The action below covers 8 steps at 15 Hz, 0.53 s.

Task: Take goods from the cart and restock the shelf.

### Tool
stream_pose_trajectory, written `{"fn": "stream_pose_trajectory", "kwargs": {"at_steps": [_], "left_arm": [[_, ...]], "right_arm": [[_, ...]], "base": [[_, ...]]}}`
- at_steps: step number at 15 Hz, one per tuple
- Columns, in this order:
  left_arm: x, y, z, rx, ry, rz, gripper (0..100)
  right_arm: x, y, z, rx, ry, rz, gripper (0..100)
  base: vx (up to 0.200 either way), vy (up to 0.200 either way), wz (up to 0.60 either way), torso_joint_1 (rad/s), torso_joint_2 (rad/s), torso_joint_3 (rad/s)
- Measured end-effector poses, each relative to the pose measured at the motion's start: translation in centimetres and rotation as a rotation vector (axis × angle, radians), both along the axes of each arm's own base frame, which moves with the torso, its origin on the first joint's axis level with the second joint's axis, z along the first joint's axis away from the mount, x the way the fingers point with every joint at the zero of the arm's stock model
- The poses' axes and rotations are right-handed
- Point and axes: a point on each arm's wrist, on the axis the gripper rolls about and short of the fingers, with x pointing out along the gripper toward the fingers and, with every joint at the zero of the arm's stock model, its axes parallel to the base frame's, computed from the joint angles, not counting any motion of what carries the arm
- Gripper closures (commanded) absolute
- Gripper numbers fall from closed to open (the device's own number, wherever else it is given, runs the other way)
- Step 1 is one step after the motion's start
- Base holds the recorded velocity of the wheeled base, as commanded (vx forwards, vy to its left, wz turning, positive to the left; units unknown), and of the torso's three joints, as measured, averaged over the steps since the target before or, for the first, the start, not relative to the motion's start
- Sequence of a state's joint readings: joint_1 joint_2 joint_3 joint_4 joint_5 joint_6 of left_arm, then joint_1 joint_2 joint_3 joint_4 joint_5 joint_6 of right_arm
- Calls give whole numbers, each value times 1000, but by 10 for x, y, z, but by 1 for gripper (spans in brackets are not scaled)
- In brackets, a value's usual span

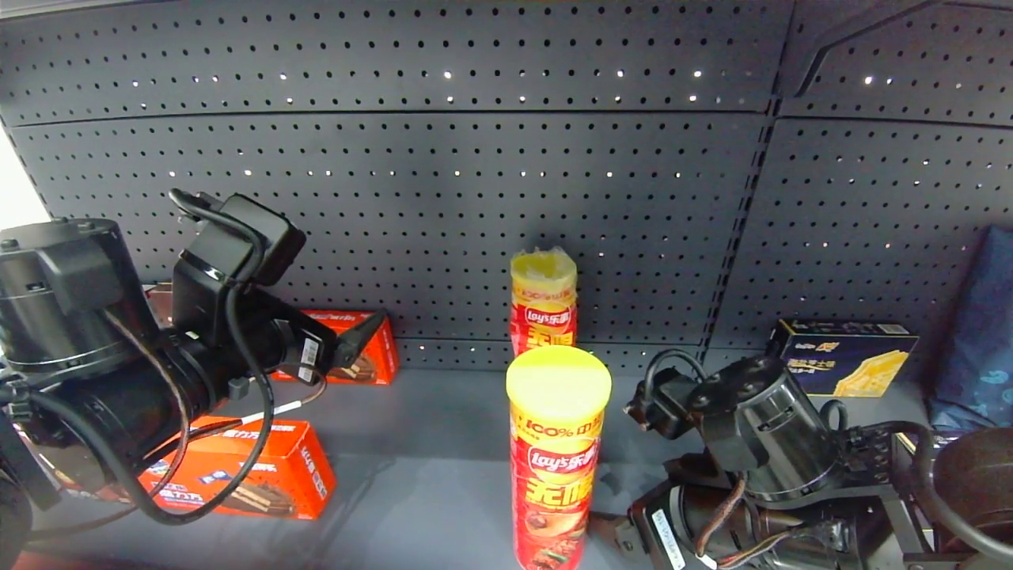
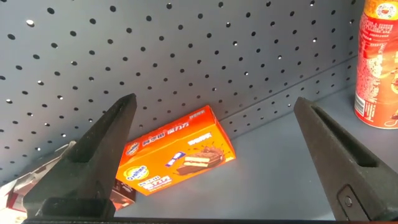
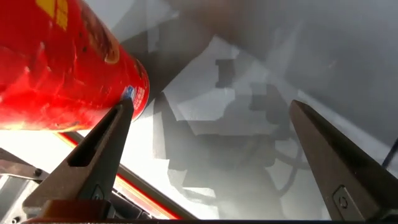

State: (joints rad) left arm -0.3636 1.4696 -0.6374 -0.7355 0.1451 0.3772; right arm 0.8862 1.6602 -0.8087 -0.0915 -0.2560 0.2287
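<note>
Two red chip cans with yellow lids stand on the grey shelf (image 1: 443,443): one at the back (image 1: 543,305) against the pegboard, one nearer the front (image 1: 556,451). My left gripper (image 2: 214,102) is open and empty, hovering in front of an orange biscuit box (image 2: 177,152) that lies by the back wall (image 1: 360,356). My right gripper (image 3: 211,106) is open low beside the front can (image 3: 62,68). The can's base lies just outside one fingertip (image 3: 124,112), and nothing is between the fingers.
A second orange box (image 1: 245,475) lies at the shelf's front left under my left arm. A dark blue box (image 1: 843,356) and a blue bag (image 1: 977,340) sit at the right. The pegboard wall (image 1: 475,198) closes the back.
</note>
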Motion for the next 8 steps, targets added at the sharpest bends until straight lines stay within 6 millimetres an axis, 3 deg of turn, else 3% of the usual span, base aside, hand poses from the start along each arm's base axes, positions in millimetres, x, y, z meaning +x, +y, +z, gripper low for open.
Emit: {"fn": "stream_pose_trajectory", "kwargs": {"at_steps": [4, 8], "left_arm": [[-1, 0, -1, 2, 5, -1, 0], [-5, -1, -7, 11, 27, -12, 0]], "right_arm": [[-1, -4, -1, -2, 3, -9, 0], [-3, -23, 7, 19, -16, -49, 0]], "base": [[0, 0, 0, 0, 0, 0], [0, 0, 0, 0, 0, 0]]}}
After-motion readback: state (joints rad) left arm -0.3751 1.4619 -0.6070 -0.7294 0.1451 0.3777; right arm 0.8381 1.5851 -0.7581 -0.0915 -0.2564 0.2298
